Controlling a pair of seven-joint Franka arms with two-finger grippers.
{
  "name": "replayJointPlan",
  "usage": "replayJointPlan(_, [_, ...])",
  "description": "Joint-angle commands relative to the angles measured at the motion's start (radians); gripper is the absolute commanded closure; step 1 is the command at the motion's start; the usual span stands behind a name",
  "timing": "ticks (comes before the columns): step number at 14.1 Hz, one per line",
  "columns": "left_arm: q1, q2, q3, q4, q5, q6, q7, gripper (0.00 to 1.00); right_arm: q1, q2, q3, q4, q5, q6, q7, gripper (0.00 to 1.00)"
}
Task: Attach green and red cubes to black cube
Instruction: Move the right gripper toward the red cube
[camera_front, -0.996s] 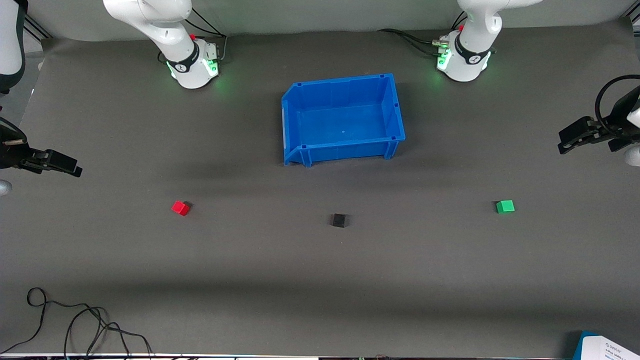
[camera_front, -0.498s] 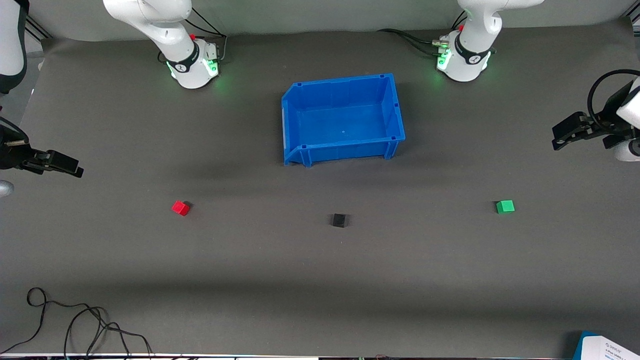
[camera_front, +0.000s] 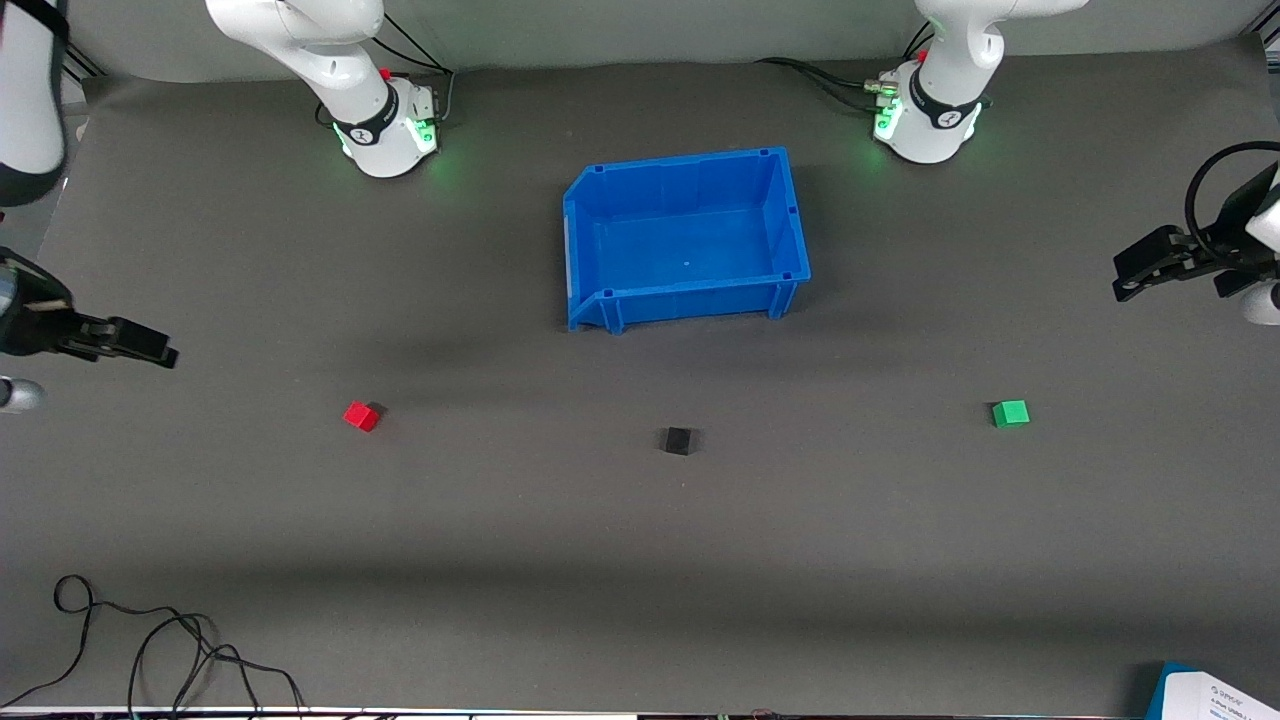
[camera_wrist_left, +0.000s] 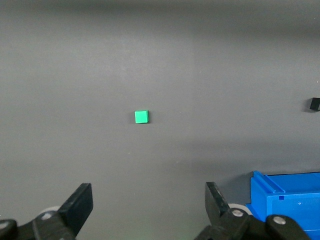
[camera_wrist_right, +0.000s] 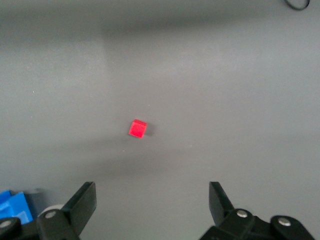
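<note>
The black cube (camera_front: 678, 440) sits on the dark mat, nearer the front camera than the blue bin (camera_front: 685, 237). The red cube (camera_front: 361, 415) lies toward the right arm's end, the green cube (camera_front: 1010, 413) toward the left arm's end. All three stand apart. My right gripper (camera_front: 160, 353) hangs open and empty above the mat near its end of the table; its wrist view shows the red cube (camera_wrist_right: 137, 128) past the open gripper (camera_wrist_right: 152, 200). My left gripper (camera_front: 1125, 285) hangs open and empty at its end; its wrist view shows the green cube (camera_wrist_left: 141, 117), the black cube (camera_wrist_left: 314, 104) and the open gripper (camera_wrist_left: 149, 200).
The blue bin is empty; a corner of it shows in the left wrist view (camera_wrist_left: 290, 200) and the right wrist view (camera_wrist_right: 12, 207). A black cable (camera_front: 150, 640) lies at the mat's near edge toward the right arm's end. A paper (camera_front: 1215, 695) lies at the near corner toward the left arm's end.
My right gripper has shifted slightly toward the red cube and the front camera. My left gripper has wavered a little at its end. The cubes have not moved.
</note>
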Motion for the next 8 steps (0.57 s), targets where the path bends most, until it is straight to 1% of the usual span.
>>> replayJointPlan(1, [-0.023,-0.018,0.02,-0.017,0.015,-0.008,0.014,0.0,0.042,0.059,-0.007,0.021,-0.003,-0.007,0.074,0.0])
replayJointPlan(3, [-0.021,-0.016,0.02,-0.018,0.015,-0.01,0.014,0.0,0.037,0.107,-0.007,0.039,0.012,0.007,0.08,0.0])
replayJointPlan(4, [-0.018,-0.016,0.02,-0.017,0.015,-0.01,0.014,0.0,0.037,0.147,-0.007,0.067,0.014,0.016,0.083,0.0])
replayJointPlan(6, [-0.009,-0.01,0.02,-0.015,0.012,-0.01,0.017,0.0,0.034,0.243,-0.007,0.186,0.009,0.03,0.049,0.0])
replayJointPlan(7, [-0.011,-0.01,0.02,-0.017,0.012,-0.011,0.017,0.0,0.036,0.26,-0.007,0.203,0.012,0.03,0.054,0.0])
replayJointPlan(8, [-0.011,-0.01,0.02,-0.017,0.012,-0.011,0.015,0.0,0.04,0.268,-0.007,0.197,0.012,0.028,0.055,0.0])
